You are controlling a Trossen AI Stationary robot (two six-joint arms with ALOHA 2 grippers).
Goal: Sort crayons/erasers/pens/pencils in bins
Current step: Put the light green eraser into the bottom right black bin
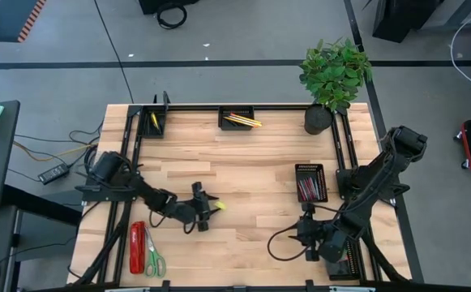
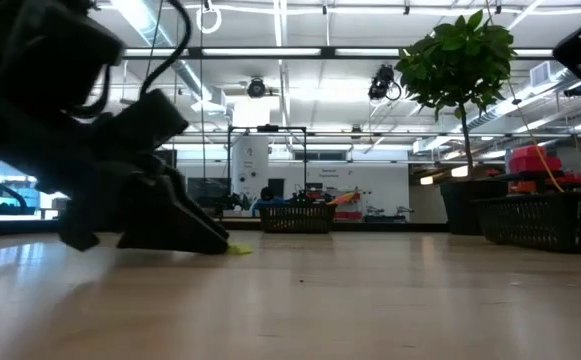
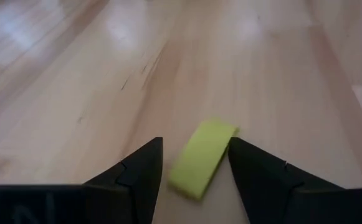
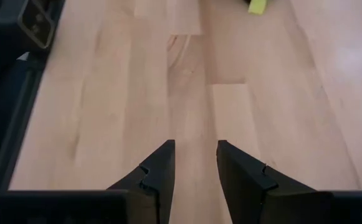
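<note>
A neon yellow eraser (image 3: pixel 202 158) lies flat on the wooden table (image 1: pixel 251 162), left of centre (image 1: pixel 220 206). My left gripper (image 3: pixel 195 144) is low over the table and open. Its two fingers stand on either side of the eraser, one close beside the eraser's far corner. In the low view its dark fingers (image 2: pixel 195 235) reach down to the eraser (image 2: pixel 238 249). My right gripper (image 4: pixel 195 148) hangs open over bare wood near the front right (image 1: pixel 308 234), with nothing between its fingers.
Black mesh bins stand at the far left (image 1: pixel 156 123), at the far middle with yellow pencils (image 1: pixel 239 119), and at the right with red and pink crayons (image 1: pixel 310 182). A plant pot (image 1: pixel 318 119) stands at the far right. A red stapler (image 1: pixel 137 247) and green-handled scissors (image 1: pixel 155 261) lie at the front left.
</note>
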